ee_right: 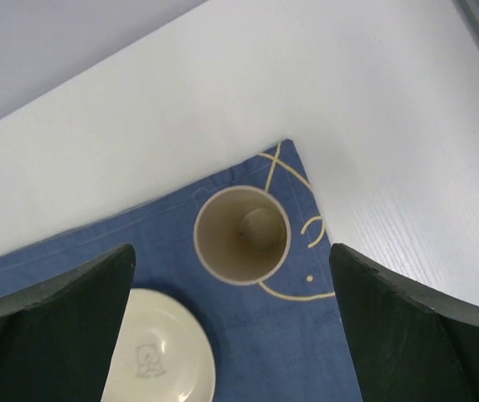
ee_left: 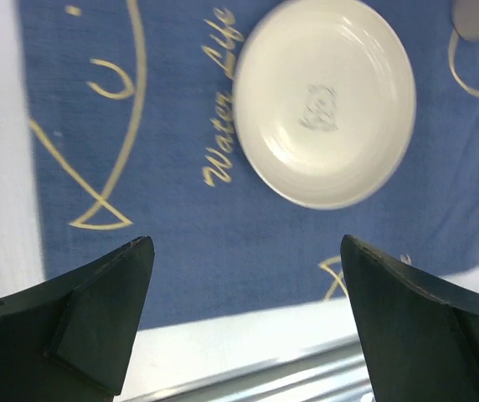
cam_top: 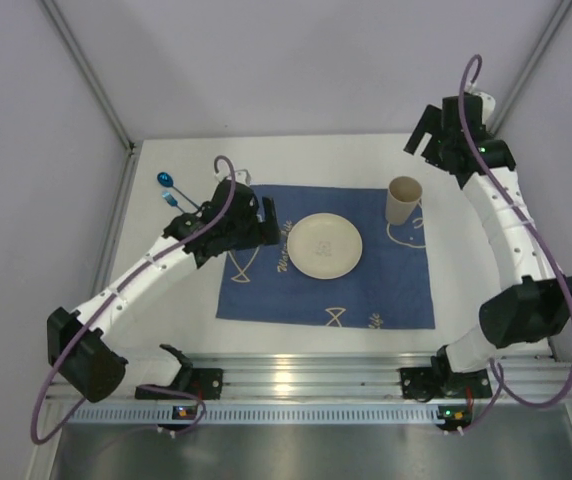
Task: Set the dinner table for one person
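The white dinner table (cam_top: 356,150) carries a dark blue mat (cam_top: 266,290) with cream fish drawings. On the mat lies a cream plate (cam_top: 324,245) (ee_left: 323,100) in the middle, and a beige cup (cam_top: 403,200) (ee_right: 241,234) stands upright and empty at its far right corner. My left gripper (cam_top: 266,222) (ee_left: 248,251) hovers open over the mat's left part, beside the plate, holding nothing. My right gripper (cam_top: 419,140) (ee_right: 231,251) hangs open high above the cup, with nothing between its fingers.
Two small blue utensils (cam_top: 166,188) lie on the table at the far left, beyond the mat, their handles partly under my left arm. A metal rail (cam_top: 306,375) runs along the near edge. Grey walls close in the back and sides.
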Controlling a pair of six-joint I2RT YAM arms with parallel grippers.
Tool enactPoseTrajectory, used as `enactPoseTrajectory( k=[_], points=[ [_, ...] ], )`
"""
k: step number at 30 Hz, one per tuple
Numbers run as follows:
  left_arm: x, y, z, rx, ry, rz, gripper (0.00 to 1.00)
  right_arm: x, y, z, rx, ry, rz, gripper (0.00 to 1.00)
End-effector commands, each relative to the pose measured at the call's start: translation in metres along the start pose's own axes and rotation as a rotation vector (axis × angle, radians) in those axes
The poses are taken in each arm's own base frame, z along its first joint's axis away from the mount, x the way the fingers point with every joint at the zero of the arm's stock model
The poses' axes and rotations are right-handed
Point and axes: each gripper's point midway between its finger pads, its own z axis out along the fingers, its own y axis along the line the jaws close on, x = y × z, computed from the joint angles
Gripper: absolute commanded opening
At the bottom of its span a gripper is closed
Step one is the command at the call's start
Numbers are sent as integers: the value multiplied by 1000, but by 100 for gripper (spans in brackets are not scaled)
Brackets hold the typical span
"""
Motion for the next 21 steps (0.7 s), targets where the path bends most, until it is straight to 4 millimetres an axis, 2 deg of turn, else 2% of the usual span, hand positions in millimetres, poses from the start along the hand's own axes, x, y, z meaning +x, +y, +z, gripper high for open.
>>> enactPoseTrajectory(
  k=[1,2,3,4,5,7,8,9,10,11,12,13,14,15,16,17,18,21],
  points=[
    [-43,43,6,-140,-87,-77,98,-18,5,-64,-130,-23,62,100],
    [-46,57,8,-186,-83,-100,98,-7,6,-68,-151,4,57,100],
    [-58,82,14,-254,-90,-146,98,1,10,-75,-193,33,50,100],
    [-65,97,17,-300,-97,-166,98,4,9,-88,-220,32,46,100],
    [-72,124,25,-362,-94,-212,98,18,7,-88,-225,71,35,100],
    [-89,144,31,-397,-113,-243,98,32,4,-105,-268,101,12,100],
    [-91,156,44,-416,-94,-256,98,46,-1,-105,-263,133,-1,100],
    [-112,172,45,-428,-137,-272,98,52,-5,-115,-278,139,-15,100],
    [-115,192,59,-460,-119,-294,98,63,-10,-115,-270,161,-26,100],
    [-120,193,68,-460,-118,-284,98,67,-14,-117,-268,165,-35,100],
    [-141,202,68,-468,-155,-282,98,74,-21,-120,-255,178,-50,100],
    [-148,208,75,-482,-162,-279,98,75,-24,-126,-257,171,-56,100],
    [-143,222,95,-517,-122,-280,98,80,-28,-127,-247,183,-62,100],
    [-162,226,95,-548,-160,-272,97,85,-32,-128,-240,199,-68,100],
    [-161,233,100,-581,-141,-276,96,87,-34,-130,-237,204,-70,100],
    [-155,246,114,-626,-111,-282,96,90,-35,-131,-234,215,-76,100],
    [-166,249,116,-643,-136,-296,96,95,-37,-132,-229,233,-81,100],
    [-170,259,137,-647,-141,-314,95,102,-42,-132,-214,260,-94,100]
  ],
)
